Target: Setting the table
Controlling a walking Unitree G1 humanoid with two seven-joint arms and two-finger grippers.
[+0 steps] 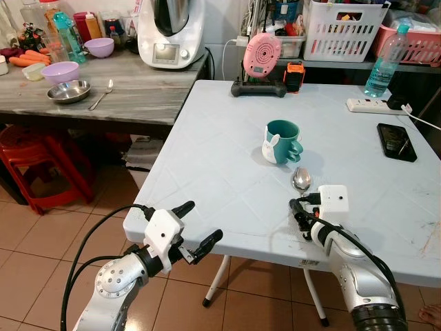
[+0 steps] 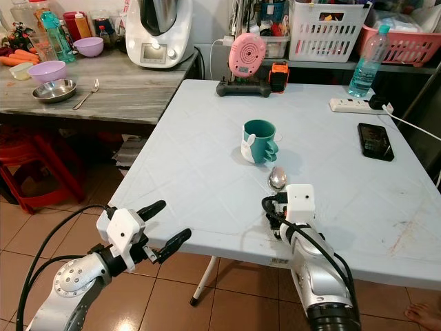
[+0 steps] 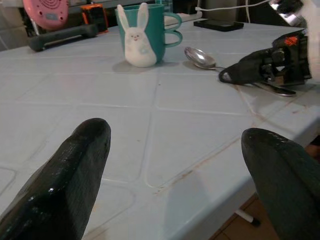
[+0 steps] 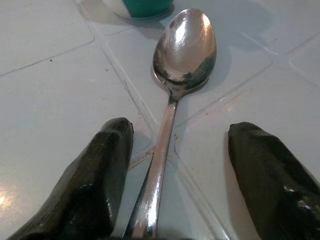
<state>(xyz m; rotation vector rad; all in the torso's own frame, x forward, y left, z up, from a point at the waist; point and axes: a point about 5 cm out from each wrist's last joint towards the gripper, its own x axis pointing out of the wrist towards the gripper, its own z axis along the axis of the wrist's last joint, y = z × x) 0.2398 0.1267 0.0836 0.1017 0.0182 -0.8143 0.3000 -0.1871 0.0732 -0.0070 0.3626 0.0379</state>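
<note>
Two black fingers of your right gripper (image 4: pixel 175 175) are spread apart on either side of the spoon (image 4: pixel 175 95), whose handle runs between them without touching either pad; nothing is grasped. You can see the spoon lying flat on the pale table (image 1: pixel 207 158), bowl pointing away toward the teal bunny mug (image 1: pixel 281 141), which stands just beyond it. Your left gripper (image 1: pixel 196 227) hangs off the table's near edge on the left, fingers splayed and empty. Farther out, a black phone (image 1: pixel 396 141) lies near the table's right side, and a metal bowl (image 1: pixel 68 91) sits on the grey counter (image 1: pixel 138 96).
</note>
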